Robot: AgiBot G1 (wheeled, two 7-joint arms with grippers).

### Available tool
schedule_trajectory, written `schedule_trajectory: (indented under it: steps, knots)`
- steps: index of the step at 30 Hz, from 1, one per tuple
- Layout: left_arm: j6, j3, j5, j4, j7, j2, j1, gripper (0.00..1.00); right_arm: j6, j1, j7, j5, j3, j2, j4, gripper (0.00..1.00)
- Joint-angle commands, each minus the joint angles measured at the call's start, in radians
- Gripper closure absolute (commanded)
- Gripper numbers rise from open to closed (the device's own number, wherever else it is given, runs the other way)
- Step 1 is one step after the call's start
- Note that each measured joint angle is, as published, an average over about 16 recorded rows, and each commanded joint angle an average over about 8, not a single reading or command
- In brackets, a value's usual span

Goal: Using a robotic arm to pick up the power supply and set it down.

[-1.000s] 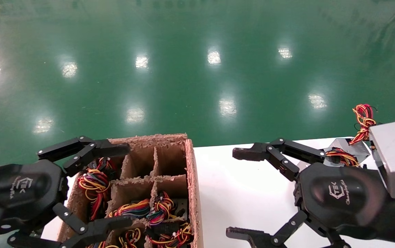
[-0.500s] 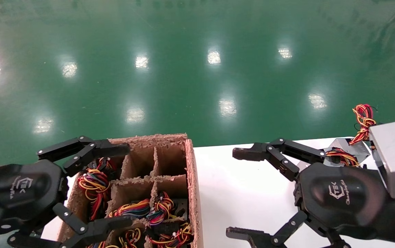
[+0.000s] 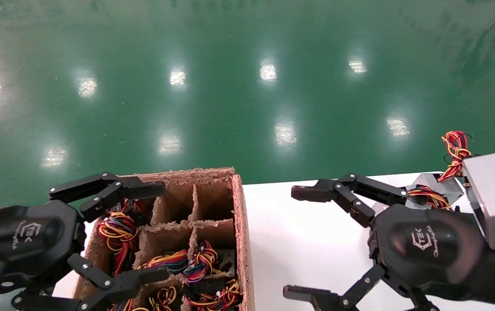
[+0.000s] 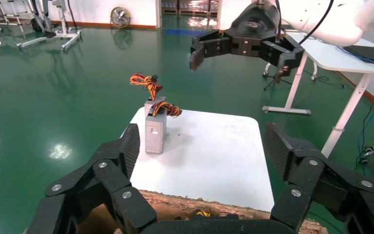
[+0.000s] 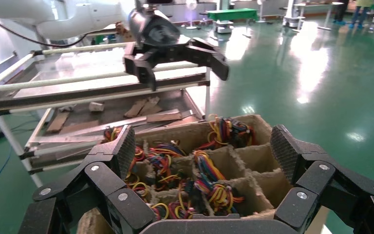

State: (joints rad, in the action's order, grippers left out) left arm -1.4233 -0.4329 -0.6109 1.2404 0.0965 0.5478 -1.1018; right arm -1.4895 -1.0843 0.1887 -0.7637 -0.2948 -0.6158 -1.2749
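Note:
A brown cardboard box [image 3: 241, 224] with paper dividers holds several power supplies. Mostly their red, yellow and black wire bundles [image 3: 200, 259] show, and the metal bodies are largely hidden. My left gripper [image 3: 156, 231] hovers open above the box's left compartments, with nothing between its fingers. The left wrist view shows its fingers [image 4: 129, 144] spread wide over the box edge. My right gripper [image 3: 295, 242] hangs open above the white table [image 3: 307, 224], right of the box and empty. In the right wrist view the box [image 5: 253, 170] lies beyond its spread fingers [image 5: 285, 148].
Two grey metal boxes with wire bundles [image 3: 493, 194] [image 3: 435, 188] stand at the table's far right; one shows upright in the left wrist view [image 4: 156, 129]. A metal rack [image 5: 102, 92] stands left of the box. Green floor lies beyond the table.
My left gripper has closed slightly over the box. The right gripper and the boxes on the table have not moved.

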Motion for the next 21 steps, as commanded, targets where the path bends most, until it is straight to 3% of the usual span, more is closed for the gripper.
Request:
schedule_trajectory:
  steps: [1,10,21]
  knots:
    - [0.000,0.000,0.000,0.000,0.000,0.000,0.000,1.00,0.001,0.003,-0.003,-0.001,0.001,0.003,0.001,0.00]
    - [0.000,0.000,0.000,0.000,0.000,0.000,0.000,1.00,0.012,-0.089,0.034,-0.149,-0.094,-0.095,0.061,0.00]
    - [0.000,0.000,0.000,0.000,0.000,0.000,0.000,1.00,-0.054,-0.276,-0.033,-0.289,-0.221,-0.342,0.380,0.00]
